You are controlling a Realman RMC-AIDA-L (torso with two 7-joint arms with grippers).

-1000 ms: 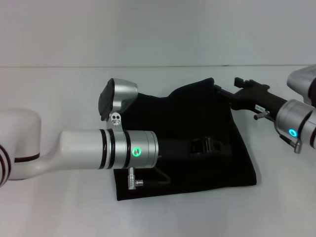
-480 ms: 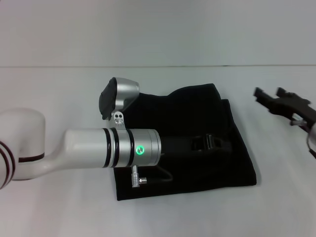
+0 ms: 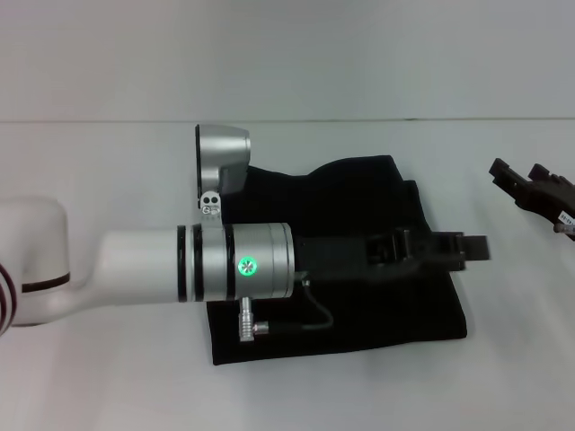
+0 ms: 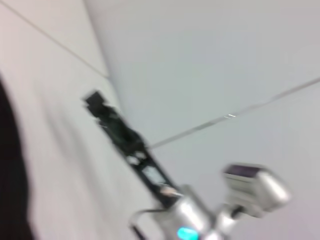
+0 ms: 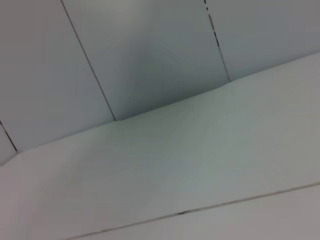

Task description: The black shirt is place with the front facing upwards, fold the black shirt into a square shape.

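The black shirt [image 3: 359,193] lies folded into a rough square on the white table [image 3: 108,171]; no lettering or label shows. My left arm reaches across it from the left, and my left gripper [image 3: 478,248] hangs over the shirt's right edge, holding no cloth that I can see. My right gripper [image 3: 519,172] is open and empty at the far right, off the shirt. The left wrist view shows the right gripper [image 4: 106,112] and a strip of the shirt [image 4: 7,170]. The right wrist view shows only table and wall.
A white wall [image 3: 287,54] stands behind the table. The left arm's silver wrist [image 3: 238,265] and its cable [image 3: 310,310] cover part of the shirt's left half. Bare table lies around the shirt on all sides.
My left gripper has slid right across the shirt to its right edge, and its wrist has turned. My right gripper has left the shirt's back right corner and drawn off to the right.
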